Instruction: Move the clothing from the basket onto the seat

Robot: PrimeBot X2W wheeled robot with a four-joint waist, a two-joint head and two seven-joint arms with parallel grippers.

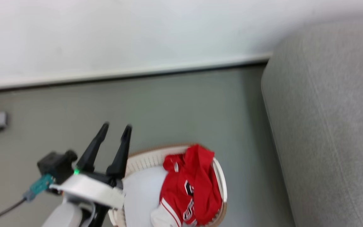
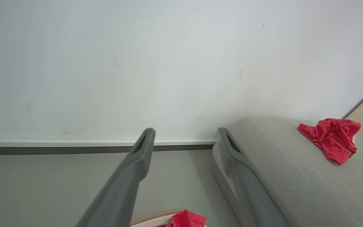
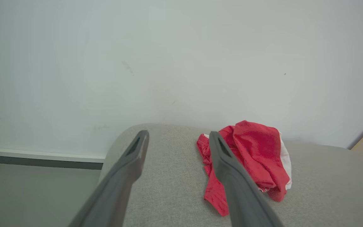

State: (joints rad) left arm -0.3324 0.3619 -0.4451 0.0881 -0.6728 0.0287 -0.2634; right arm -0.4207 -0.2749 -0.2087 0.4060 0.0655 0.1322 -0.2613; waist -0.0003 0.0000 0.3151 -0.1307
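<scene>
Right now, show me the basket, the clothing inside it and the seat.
basket (image 1: pixel 143 159): head view, far perforated wall.
clothing (image 1: pixel 194 179): head view, middle of the red heap.
seat (image 1: pixel 320 126): head view, bare grey top.

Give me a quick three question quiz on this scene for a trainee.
1. True or false: a red garment lies on the seat.
2. The left end effector is: A) open and empty, B) shut on clothing, C) shut and empty.
3. Fill in: the other red garment lies in the ____.
Key: 1 true; 2 A; 3 basket.
</scene>
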